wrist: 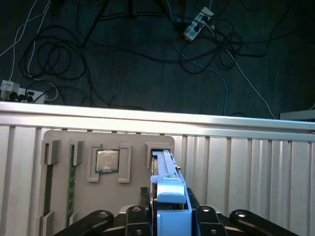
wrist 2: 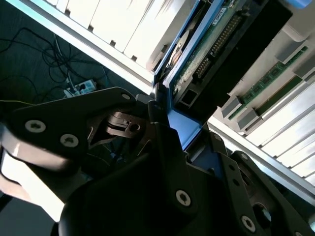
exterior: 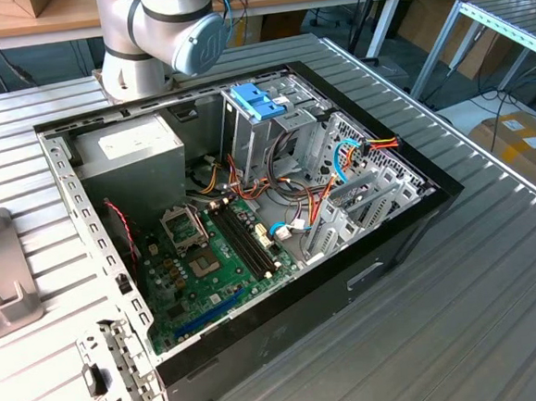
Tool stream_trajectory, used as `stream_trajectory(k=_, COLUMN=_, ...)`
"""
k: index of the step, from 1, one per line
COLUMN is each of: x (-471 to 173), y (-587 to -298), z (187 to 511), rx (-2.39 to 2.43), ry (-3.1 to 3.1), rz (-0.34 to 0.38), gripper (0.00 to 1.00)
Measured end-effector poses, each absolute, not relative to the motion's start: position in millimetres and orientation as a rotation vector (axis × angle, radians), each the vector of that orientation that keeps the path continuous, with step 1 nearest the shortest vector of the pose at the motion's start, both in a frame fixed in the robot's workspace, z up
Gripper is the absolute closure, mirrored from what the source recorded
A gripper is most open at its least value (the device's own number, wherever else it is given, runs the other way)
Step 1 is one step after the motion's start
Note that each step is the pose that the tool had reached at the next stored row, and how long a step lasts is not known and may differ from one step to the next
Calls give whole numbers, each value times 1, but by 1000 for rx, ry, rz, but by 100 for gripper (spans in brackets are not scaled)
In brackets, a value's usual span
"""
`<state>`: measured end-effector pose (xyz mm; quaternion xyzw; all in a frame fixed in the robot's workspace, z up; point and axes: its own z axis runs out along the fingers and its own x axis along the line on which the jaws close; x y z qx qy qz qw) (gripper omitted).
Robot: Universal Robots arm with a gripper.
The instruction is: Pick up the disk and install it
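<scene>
nearest the camera in the first wrist view, the gripper (wrist: 171, 223) has its black fingers (wrist: 150, 216) pressed against both sides of the disk (wrist: 170, 196), pinching it by its light-blue rail. the disk stands on edge, and its far end sits in a slot of a grey holder tray (wrist: 98, 204). in the second wrist view the disk (wrist 2: 231, 49) shows a green circuit board and a connector row, with the blue rail running down between the gripper (wrist 2: 182, 130) parts. just beside the disk's slot, the tray carries a square processor chip (wrist: 107, 161) and, farther along, a green memory stick (wrist: 71, 182). the tray lies on a slatted metal table (wrist: 246, 172), and beyond the table's far edge is a dark floor with loose cables (wrist: 74, 59) and a power strip (wrist: 197, 24). in the exterior view an open computer case (exterior: 288, 334) lies on the table (exterior: 464, 334). the motherboard (exterior: 208, 270) is at its near end, the grey power supply (exterior: 139, 159) is farther back on the exterior view's left, and a blue plastic piece (exterior: 258, 101) tops the drive cage at the far side. the robot arm (exterior: 167, 32) rises behind the case.
</scene>
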<state>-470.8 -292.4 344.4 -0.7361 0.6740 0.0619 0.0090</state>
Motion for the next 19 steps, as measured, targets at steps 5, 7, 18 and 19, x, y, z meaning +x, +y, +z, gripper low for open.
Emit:
stream_trajectory(k=5, x=-471, y=-292, z=344, rx=-2308, ry=2096, rz=193, gripper=63)
stream_trajectory(k=7, x=-471, y=-292, z=344, rx=-2308, ry=2096, rz=193, gripper=63)
stream_trajectory(k=18, x=-471, y=-292, z=351, rx=-2308, ry=2096, rz=193, gripper=63)
stream_trajectory(k=19, x=-471, y=-292, z=352, rx=-2308, ry=2096, rz=193, gripper=63)
